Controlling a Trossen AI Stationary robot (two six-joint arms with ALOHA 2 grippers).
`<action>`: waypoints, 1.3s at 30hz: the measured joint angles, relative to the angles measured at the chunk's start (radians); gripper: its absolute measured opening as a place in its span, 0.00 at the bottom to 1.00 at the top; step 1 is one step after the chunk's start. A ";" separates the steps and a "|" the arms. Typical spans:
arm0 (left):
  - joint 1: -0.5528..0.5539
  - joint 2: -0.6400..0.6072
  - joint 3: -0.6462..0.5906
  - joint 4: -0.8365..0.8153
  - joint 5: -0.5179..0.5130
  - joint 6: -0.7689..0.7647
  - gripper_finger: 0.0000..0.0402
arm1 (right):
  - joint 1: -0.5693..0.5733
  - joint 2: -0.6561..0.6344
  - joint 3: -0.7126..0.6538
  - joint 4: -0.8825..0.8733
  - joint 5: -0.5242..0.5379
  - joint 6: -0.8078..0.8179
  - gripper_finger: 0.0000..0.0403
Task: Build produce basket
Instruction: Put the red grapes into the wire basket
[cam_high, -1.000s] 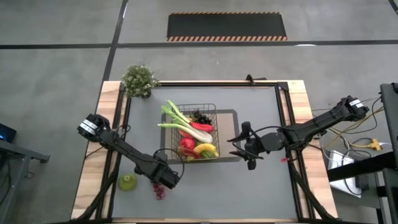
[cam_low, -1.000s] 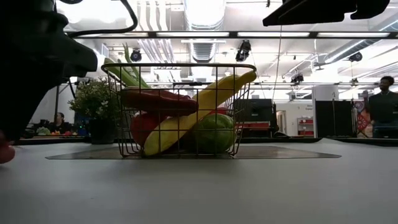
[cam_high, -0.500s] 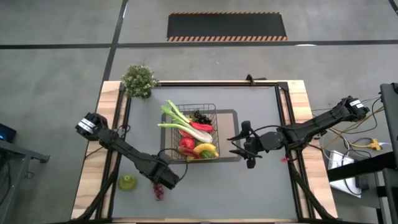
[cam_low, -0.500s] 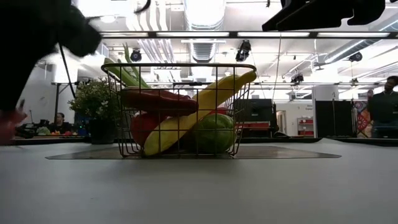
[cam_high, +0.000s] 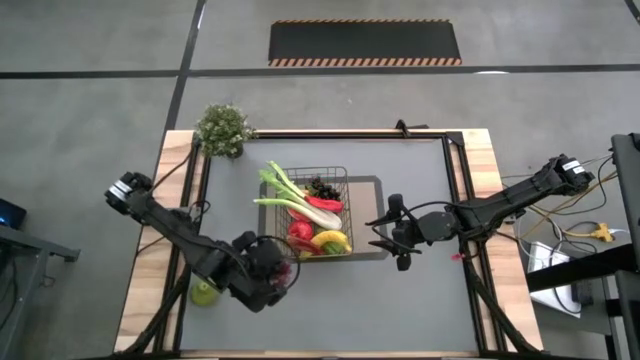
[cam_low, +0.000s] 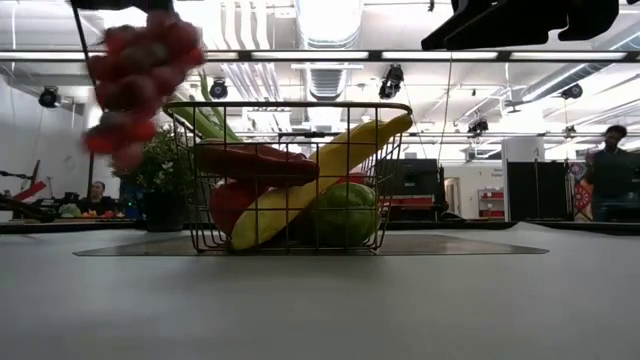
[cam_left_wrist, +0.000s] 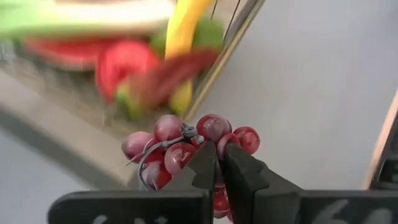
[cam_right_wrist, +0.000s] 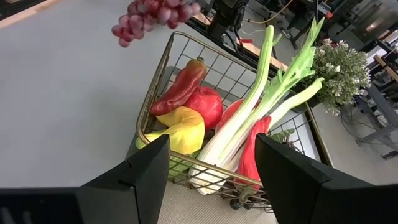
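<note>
A rectangular dark wire-mesh basket (cam_high: 318, 215) with an open grid stands on a grey rounded-corner mat (cam_high: 372, 216) near the table's middle. It holds glossy plastic produce: a long pale-green leek (cam_right_wrist: 249, 118), a curved yellow banana (cam_low: 320, 178), a smooth red pepper (cam_right_wrist: 181, 86) and a round red apple (cam_right_wrist: 205, 104). The left gripper (cam_left_wrist: 217, 163) hangs just beside the basket's near left corner, its dark fingers pressed together on a bunch of round, shiny reddish-purple toy grapes (cam_left_wrist: 186, 146) lifted clear of the table. A green pear (cam_high: 203, 292) lies beside that arm. The right gripper (cam_high: 399, 236) hovers level to the right of the basket, its fingers (cam_right_wrist: 134, 180) spread apart and holding nothing.
</note>
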 joint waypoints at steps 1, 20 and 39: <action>-0.003 -0.006 -0.001 0.023 -0.034 0.033 0.00 | 0.000 0.000 0.000 0.000 0.000 0.000 0.54; 0.015 -0.021 -0.030 0.584 -0.403 0.808 0.00 | 0.001 0.000 -0.002 0.002 0.000 -0.002 0.54; 0.322 0.008 -0.149 0.653 -0.585 0.788 0.00 | 0.001 0.000 -0.006 -0.002 0.000 0.004 0.54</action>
